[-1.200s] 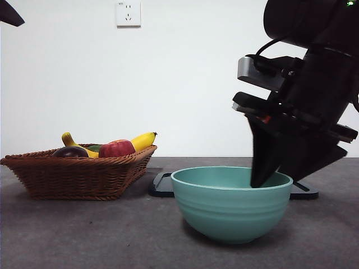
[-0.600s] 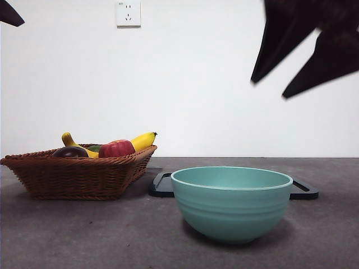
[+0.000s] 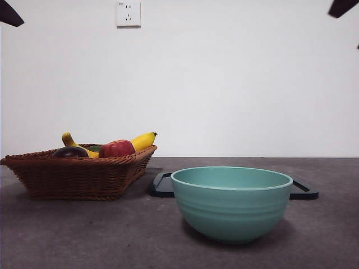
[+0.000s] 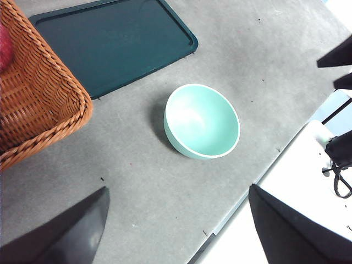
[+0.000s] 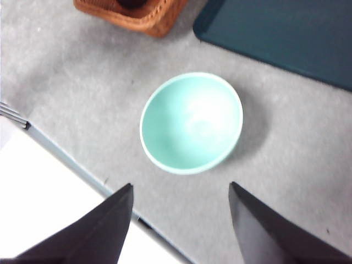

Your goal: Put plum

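Note:
The plum point(image 3: 70, 151) is dark purple and lies in the brown wicker basket point(image 3: 78, 176) at the left, beside a red apple point(image 3: 116, 148) and a banana point(image 3: 143, 140). The teal bowl point(image 3: 231, 204) stands in front at the middle; both wrist views show it empty point(image 4: 202, 121) point(image 5: 191, 122). My right gripper point(image 5: 181, 225) is open and empty, high above the table to the right of the bowl. My left gripper point(image 4: 176, 231) is open and empty, high above the table between basket point(image 4: 33, 104) and bowl.
A dark flat tray point(image 3: 162, 188) lies behind the bowl, next to the basket; it also shows in the left wrist view point(image 4: 110, 44). Black arm tips show at the front view's top corners point(image 3: 10, 14) point(image 3: 342, 7). The table's edge point(image 5: 82, 165) runs near the bowl.
The arm that reached down into the bowl has risen up and to the right, leaving only a black tip at the top right corner. The fruits and bowl have not moved.

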{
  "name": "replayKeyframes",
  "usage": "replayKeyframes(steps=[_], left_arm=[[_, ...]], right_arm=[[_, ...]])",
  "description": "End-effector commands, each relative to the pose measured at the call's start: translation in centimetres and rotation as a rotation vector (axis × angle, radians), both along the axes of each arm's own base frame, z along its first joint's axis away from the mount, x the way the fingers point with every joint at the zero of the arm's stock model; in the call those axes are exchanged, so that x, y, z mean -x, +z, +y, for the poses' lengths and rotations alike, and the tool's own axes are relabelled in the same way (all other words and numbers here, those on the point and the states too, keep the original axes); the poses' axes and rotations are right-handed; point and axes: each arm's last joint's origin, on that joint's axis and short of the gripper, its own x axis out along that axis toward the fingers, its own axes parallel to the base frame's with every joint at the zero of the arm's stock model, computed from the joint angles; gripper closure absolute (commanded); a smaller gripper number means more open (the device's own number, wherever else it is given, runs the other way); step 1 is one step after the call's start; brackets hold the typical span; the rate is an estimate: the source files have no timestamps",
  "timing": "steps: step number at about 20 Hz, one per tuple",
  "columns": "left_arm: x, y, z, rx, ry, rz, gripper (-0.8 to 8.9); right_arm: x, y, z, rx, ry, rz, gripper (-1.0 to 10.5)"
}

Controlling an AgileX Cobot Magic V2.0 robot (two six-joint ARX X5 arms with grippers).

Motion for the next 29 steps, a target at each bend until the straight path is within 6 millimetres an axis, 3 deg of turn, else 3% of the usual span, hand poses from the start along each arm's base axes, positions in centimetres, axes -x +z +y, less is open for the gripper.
replayKeyframes(steps=[1,13,14,16,19,20,29], left_arm=[[-0.03,0.64,-0.10,0.007,-0.014,-0.024,4.11],[0.06,0.54,-0.05,0.001,-0.013,-0.010,4.13],[0.06,0.54,-0.05,0.001,-0.013,-0.009,4.29],[0.06,0.54,-0.05,0.001,-0.013,-0.010,5.48],[0.06,0.54,-0.05,0.001,-0.013,-0.010,7.62],[0.06,0.54,-0.05,0.001,-0.013,-0.010,8.07],[0.03,0.57,-0.06,0.003,-0.013,-0.013,8.06]], right_arm=[[0.38,0.68,-0.15,-0.022,0.009,-0.024,6.7],[0.53,0.73,-0.26,-0.007,0.035,-0.054,6.7],[0.53,0.73,-0.26,-0.007,0.035,-0.054,6.7],[0.54,0.72,-0.26,-0.006,0.035,-0.052,6.9],[0.59,0.65,-0.30,0.001,0.037,-0.046,9.2],[0.61,0.62,-0.31,0.005,0.039,-0.045,9.4],[0.61,0.60,-0.33,0.009,0.036,-0.045,9.4]])
